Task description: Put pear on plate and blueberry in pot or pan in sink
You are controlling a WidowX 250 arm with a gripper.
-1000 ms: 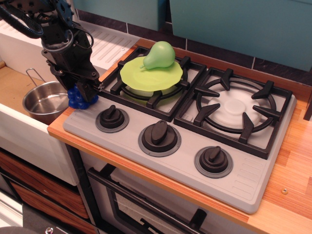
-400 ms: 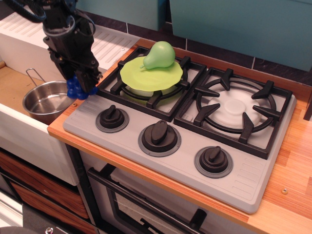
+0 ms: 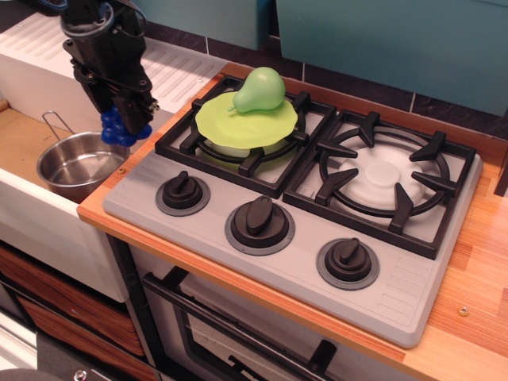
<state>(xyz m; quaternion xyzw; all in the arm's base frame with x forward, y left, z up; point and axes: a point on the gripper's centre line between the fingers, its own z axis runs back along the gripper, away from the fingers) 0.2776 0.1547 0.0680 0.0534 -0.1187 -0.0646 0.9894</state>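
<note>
— What's in the pot (image 3: 77, 165)?

— Nothing that I can see. It sits shiny and bare inside the sink (image 3: 24, 139), on the tan bottom, with its wire handle pointing off toward ten o'clock.

— And the plate (image 3: 246, 121)?

— The lime-green plate rests on the left burner grate (image 3: 242, 143) of the stove (image 3: 302, 238), and the pear (image 3: 259, 90) stands on it, toward the plate's twelve o'clock edge, stem end leaning to the left.

— Where's the blueberry (image 3: 117, 129)?

— Up in the air, pinched in the black gripper (image 3: 121, 123). The fingers are clamped on it from above, so only the lower berries poke out. It hangs just off the stove's left edge, roughly at one o'clock from the pot. Whether it is already over the pot's rim or still over the wooden counter edge (image 3: 135, 159), I can't quite tell from this angle.

— Is it touching anything below?

— No, it's clear of the counter and the pot alike.

— Anything on the other burner (image 3: 389, 175)?

— It's just the black grate over the white centre. Three knobs (image 3: 259, 221) line the front of the stove, and the ribbed white drainboard (image 3: 171, 67) lies behind the arm, at about twelve o'clock from the pot.
</note>
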